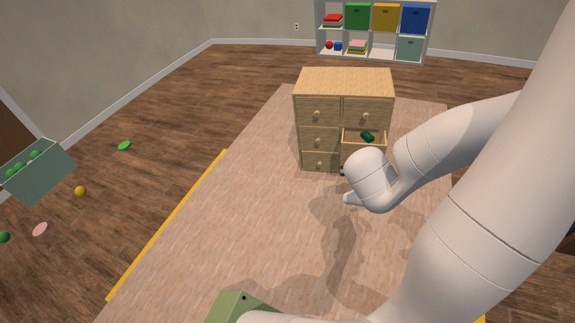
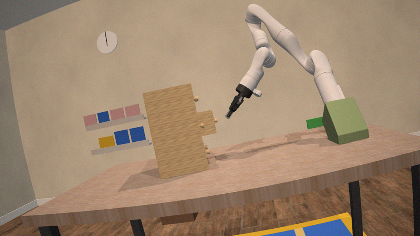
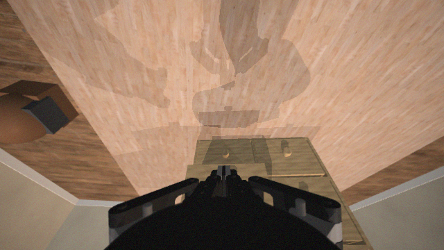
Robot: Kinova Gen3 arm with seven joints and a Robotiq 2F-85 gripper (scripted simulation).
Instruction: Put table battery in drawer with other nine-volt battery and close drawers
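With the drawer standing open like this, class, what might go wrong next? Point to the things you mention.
The fingers [image 2: 228,115] are shut and point toward the pulled-out drawer [image 2: 207,122]; advancing could bump it or perhaps nudge the chest [image 1: 342,81] [image 2: 175,132] [image 3: 312,160]. If pulled much further, the loose drawer might droop, perhaps spilling the green item [image 1: 367,136] inside.

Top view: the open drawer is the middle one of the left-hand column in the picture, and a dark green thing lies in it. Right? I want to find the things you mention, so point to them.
Wrong column. The top view shows the open drawer [image 1: 348,149] [image 2: 207,122] [image 3: 201,171] as the middle one of the right-hand column. A dark green thing [image 1: 367,137] does lie in it.
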